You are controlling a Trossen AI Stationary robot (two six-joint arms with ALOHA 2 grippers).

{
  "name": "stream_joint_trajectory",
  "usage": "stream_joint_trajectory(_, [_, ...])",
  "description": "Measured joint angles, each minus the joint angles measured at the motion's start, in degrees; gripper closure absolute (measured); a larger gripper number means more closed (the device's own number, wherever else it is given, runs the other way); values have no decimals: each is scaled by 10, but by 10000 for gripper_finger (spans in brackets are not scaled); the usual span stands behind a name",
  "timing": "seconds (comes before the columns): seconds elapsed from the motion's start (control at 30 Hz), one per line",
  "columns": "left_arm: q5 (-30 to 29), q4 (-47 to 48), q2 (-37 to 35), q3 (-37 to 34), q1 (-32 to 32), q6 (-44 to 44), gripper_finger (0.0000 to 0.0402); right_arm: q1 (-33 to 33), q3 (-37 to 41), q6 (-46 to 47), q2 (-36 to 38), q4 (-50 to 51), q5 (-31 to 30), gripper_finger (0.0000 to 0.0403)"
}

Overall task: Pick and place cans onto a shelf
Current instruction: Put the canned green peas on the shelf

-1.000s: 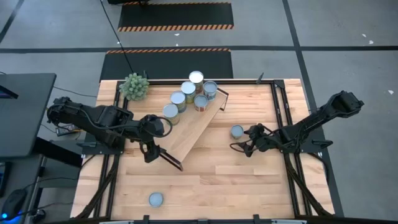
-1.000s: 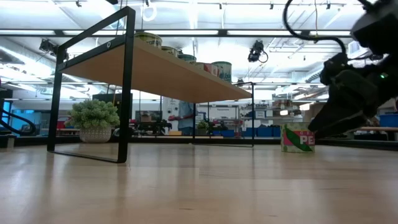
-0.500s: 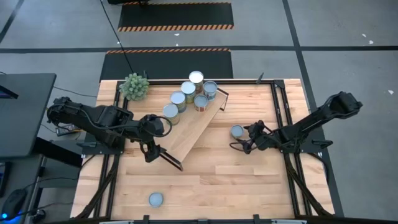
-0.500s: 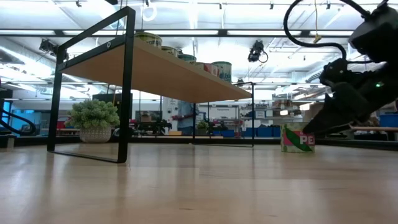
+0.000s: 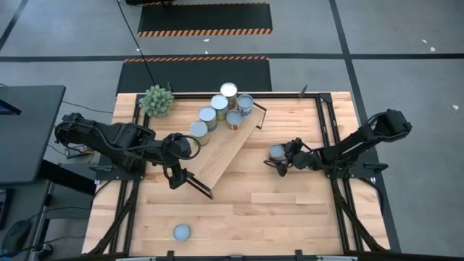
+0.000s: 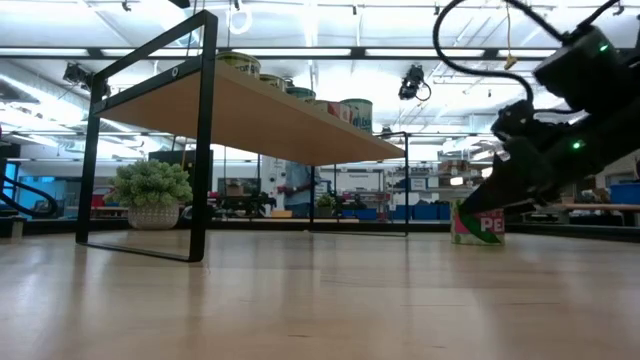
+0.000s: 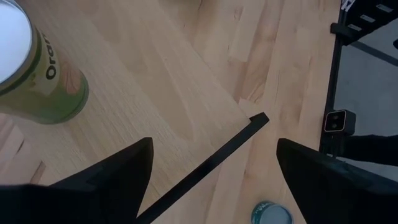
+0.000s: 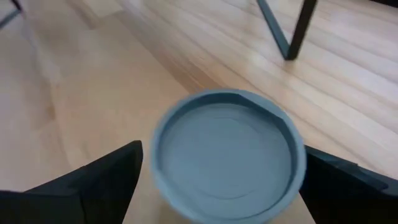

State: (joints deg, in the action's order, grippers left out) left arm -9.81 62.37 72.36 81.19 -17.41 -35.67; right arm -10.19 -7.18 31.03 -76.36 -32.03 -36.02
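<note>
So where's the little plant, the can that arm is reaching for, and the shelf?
plant (image 5: 156,100), high view, leafy top.
can (image 8: 226,153), right wrist view, grey lid.
shelf (image 5: 221,156), high view, board with cans.

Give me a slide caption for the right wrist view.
Right gripper open, fingers straddling a grey-topped can on the table.

six cans (image 5: 221,109) on shelf (image 5: 225,148), plant (image 5: 156,100) left of it

Right gripper (image 5: 279,159) low over table centre-right, arm stretched in from the right edge, fingers (image 8: 93,180) spread wide apart. Left gripper (image 5: 174,176) at centre-left, arm bent in from the left edge, fingers (image 7: 112,177) likewise spread wide, holding nothing.
</note>
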Motion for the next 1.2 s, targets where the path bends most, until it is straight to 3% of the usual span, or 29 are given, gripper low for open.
stream_joint_trajectory(0.23, [0, 0, 0, 0, 0, -1, 57, 30, 0, -14, -44, -76, 22, 10])
stream_joint_trajectory(0.57, [0, 0, 0, 0, 0, -1, 57, 39, -16, -40, -52, -96, 71, 112])
stream_joint_trajectory(0.77, [0, -1, 0, 0, 0, 1, 57, 39, -41, -57, -51, -85, 86, 114])
stream_joint_trajectory(1.2, [11, -11, 0, 0, 0, -1, 57, 38, -229, -146, 0, 138, 175, 114])
